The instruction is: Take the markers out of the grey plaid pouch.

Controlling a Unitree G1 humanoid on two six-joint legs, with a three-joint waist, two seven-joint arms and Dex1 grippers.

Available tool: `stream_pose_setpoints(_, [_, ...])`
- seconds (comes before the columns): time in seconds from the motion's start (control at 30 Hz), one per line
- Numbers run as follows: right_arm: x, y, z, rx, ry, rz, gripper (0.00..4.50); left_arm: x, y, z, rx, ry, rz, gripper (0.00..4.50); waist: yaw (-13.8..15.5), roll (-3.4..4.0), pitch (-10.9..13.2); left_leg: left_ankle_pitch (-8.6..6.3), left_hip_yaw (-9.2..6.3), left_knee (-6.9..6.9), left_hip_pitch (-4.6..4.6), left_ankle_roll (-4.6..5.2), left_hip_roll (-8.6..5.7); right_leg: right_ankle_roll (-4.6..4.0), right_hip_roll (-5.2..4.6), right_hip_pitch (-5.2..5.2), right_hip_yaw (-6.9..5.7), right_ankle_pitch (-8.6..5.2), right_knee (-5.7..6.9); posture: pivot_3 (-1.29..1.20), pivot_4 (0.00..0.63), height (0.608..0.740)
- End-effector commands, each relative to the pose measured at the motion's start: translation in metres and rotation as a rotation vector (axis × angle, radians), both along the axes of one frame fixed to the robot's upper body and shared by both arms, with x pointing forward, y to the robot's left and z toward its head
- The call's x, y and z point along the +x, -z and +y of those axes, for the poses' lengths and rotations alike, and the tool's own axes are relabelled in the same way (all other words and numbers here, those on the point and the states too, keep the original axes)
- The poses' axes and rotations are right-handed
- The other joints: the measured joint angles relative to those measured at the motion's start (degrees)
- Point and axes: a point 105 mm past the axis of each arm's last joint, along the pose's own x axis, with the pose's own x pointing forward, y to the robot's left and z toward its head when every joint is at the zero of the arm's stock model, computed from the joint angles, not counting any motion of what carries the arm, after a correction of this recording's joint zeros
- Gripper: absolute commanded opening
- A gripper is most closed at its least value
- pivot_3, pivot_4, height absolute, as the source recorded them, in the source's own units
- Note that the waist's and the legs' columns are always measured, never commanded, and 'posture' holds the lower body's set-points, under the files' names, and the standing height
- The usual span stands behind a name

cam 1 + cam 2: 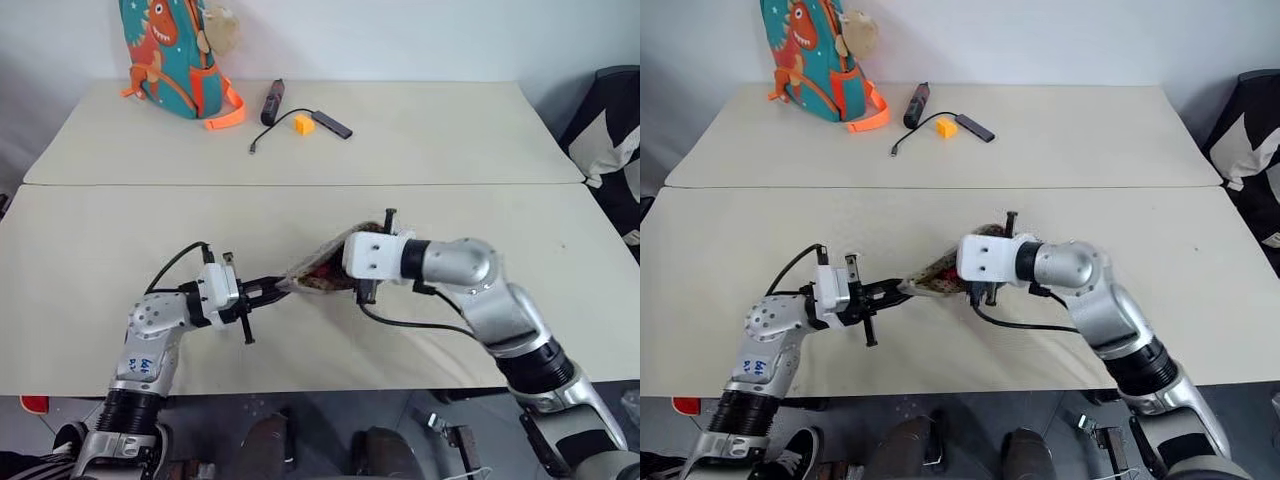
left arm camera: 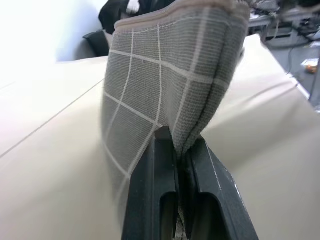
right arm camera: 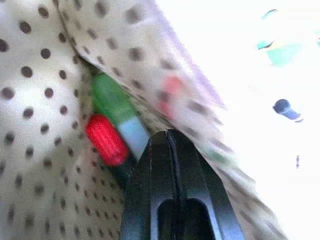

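Observation:
The grey plaid pouch (image 1: 312,272) hangs lifted off the near table between my two grippers. Pinching its left end is my left gripper (image 1: 272,286), shut on the fabric; the left wrist view shows the plaid cloth (image 2: 160,85) squeezed between the fingers. At the pouch's open right end, my right gripper (image 3: 169,134) reaches into the dotted lining, shut, with nothing visible between its fingers. Just past its tips inside the pouch lie the markers, a green one (image 3: 109,99) and a red one (image 3: 105,139).
On the far table stand a teal and orange dinosaur backpack (image 1: 175,50), a dark maroon stick (image 1: 273,100), a yellow block (image 1: 304,124) and a flat black bar with a cable (image 1: 331,123). A seam (image 1: 300,184) divides the two tables. A black-and-white chair (image 1: 612,130) stands at right.

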Motion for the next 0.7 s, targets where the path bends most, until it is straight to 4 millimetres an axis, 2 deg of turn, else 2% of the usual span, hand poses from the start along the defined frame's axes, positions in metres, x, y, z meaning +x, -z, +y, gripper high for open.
stream_pose_setpoints(0.03, [-0.017,-0.019,0.002,0.061,-0.07,0.012,0.03,0.005,-0.009,0.005,-0.011,-0.025,-0.043,0.0,0.0,0.0,0.0,0.0,0.0,0.0,0.0,0.0,0.0,0.0,-0.01,0.0,0.0,0.0,0.0,0.0,0.15,0.74])
stream_pose_setpoints(0.13, [-0.023,-0.026,0.003,0.085,-0.096,0.027,0.03,0.006,-0.009,0.003,-0.01,-0.014,-0.043,0.0,0.0,0.0,0.0,0.0,0.0,0.0,0.0,0.0,0.0,0.0,-0.02,0.0,0.0,0.0,0.01,0.0,0.15,0.74])
stream_pose_setpoints(0.27, [-0.028,-0.035,-0.007,0.125,-0.109,0.078,0.03,0.004,-0.007,0.002,-0.007,-0.005,-0.043,0.0,0.1,0.0,0.0,0.0,0.01,0.0,0.0,0.01,-0.02,0.0,-0.03,0.01,-0.01,0.0,0.0,0.0,0.15,0.74])
stream_pose_setpoints(0.37, [-0.018,-0.04,-0.02,0.132,-0.057,0.071,0.03,0.005,-0.01,0.005,-0.041,-0.014,-0.034,0.0,0.1,0.0,0.0,0.0,0.0,0.0,0.0,0.01,-0.02,0.0,-0.05,0.02,-0.01,0.0,-0.01,0.0,0.15,0.74])
stream_pose_setpoints(0.47, [-0.011,-0.03,-0.022,0.081,-0.033,0.055,0.03,0.005,-0.01,0.005,-0.05,-0.01,-0.034,0.0,0.0,0.0,0.0,0.0,0.01,0.0,0.0,0.01,-0.01,0.0,-0.05,0.02,0.0,0.0,-0.02,0.0,0.15,0.74])
stream_pose_setpoints(0.57, [-0.009,-0.019,-0.009,0.033,-0.042,0.036,0.62,0.004,-0.014,-0.001,-0.078,0.017,-0.033,0.0,-0.1,0.0,0.0,0.0,0.01,0.0,0.0,0.01,-0.01,0.0,-0.05,0.0,-0.01,0.0,-0.01,0.0,0.15,0.74])
stream_pose_setpoints(0.7, [0.0,-0.009,0.001,-0.049,-0.021,-0.009,1.93,0.001,-0.015,-0.013,-0.085,0.058,-0.036,0.0,-0.2,0.0,0.0,0.01,0.03,0.0,0.0,0.0,0.0,0.0,-0.04,-0.02,0.0,0.0,0.04,0.0,0.15,0.74])
